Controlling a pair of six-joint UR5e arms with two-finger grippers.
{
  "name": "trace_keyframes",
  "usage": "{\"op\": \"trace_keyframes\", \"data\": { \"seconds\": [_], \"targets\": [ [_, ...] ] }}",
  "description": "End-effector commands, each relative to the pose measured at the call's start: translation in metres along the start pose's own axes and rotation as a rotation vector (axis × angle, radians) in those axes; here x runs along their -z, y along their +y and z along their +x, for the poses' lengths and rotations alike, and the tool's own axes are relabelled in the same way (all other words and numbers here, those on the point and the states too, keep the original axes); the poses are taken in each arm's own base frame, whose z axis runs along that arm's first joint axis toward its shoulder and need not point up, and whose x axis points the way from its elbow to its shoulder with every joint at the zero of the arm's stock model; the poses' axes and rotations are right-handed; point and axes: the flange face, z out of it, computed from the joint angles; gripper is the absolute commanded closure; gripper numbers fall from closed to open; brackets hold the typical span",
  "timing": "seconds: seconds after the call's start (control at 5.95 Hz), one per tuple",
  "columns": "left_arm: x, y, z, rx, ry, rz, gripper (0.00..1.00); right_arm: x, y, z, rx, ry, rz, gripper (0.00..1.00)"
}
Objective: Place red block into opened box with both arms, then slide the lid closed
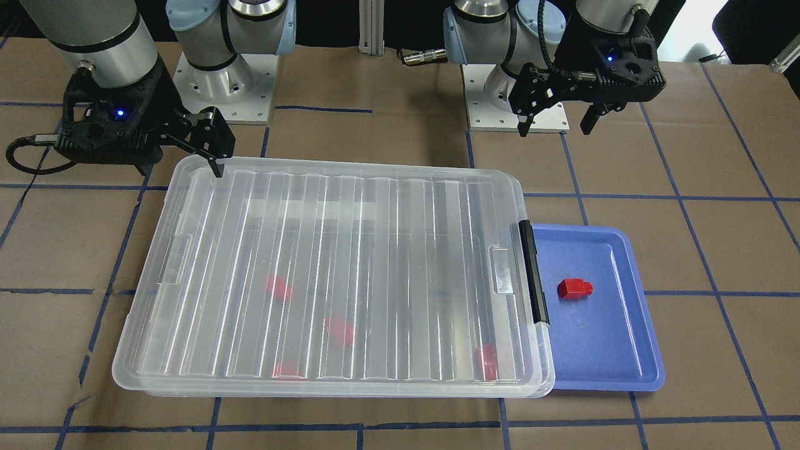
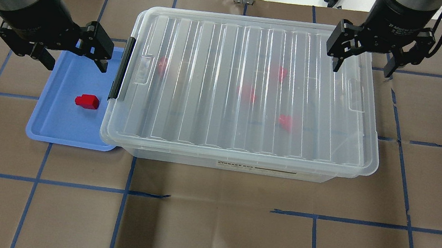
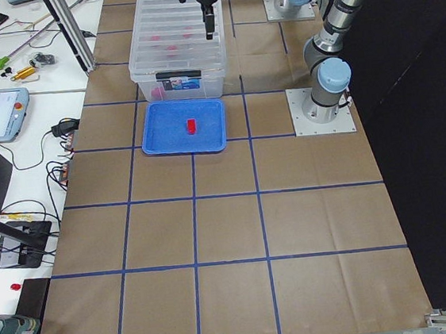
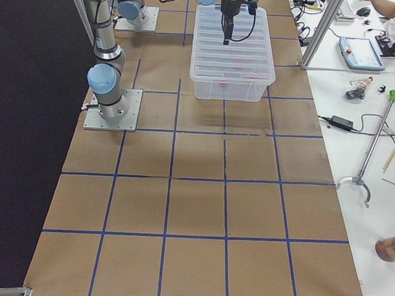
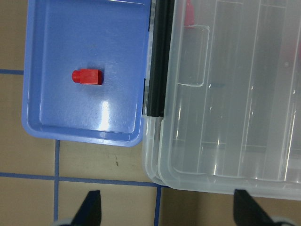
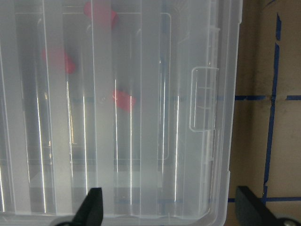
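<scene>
The red block (image 2: 87, 101) (image 1: 574, 288) (image 5: 87, 76) lies on a blue tray (image 2: 56, 124) (image 1: 600, 350). Beside it stands the clear box (image 2: 240, 167), its black clip bar (image 2: 121, 68) facing the tray. The ribbed lid (image 2: 253, 89) (image 1: 337, 269) (image 6: 141, 141) lies over the box, slightly offset, covering nearly all of it. Several red blocks show blurred through the lid. My left gripper (image 2: 75, 63) (image 1: 556, 122) (image 5: 169, 209) hangs open and empty over the tray's far end. My right gripper (image 2: 362, 68) (image 1: 181, 165) (image 6: 169, 212) hangs open and empty over the lid's far left corner.
Brown paper with blue tape lines covers the table (image 2: 204, 228). The two arm bases (image 1: 219, 87) (image 1: 512, 100) stand behind the box. Side benches with cables, tablets and tools (image 3: 2, 110) (image 4: 361, 57) run along the table's side opposite the arms.
</scene>
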Motion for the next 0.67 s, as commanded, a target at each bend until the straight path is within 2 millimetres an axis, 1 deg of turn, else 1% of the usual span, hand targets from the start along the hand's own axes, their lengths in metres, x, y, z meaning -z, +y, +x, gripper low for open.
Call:
{"op": "trace_keyframes", "data": {
  "seconds": [0.0,0.17,0.34,0.5],
  "targets": [
    [0.0,0.0,0.0,0.0,0.0,0.0,0.02,0.001,0.002,0.0,-0.012,0.0,-0.001,0.0],
    [0.001,0.0,0.0,0.0,0.0,0.002,0.02,0.0,0.001,0.0,-0.01,0.0,0.003,0.0],
    [0.002,0.0,0.0,0.0,0.001,0.005,0.02,-0.005,-0.003,0.006,-0.001,0.002,-0.008,0.0],
    [0.003,0.001,0.0,0.0,0.001,0.006,0.02,-0.008,-0.01,0.029,0.001,0.001,-0.016,0.0]
  ]
}}
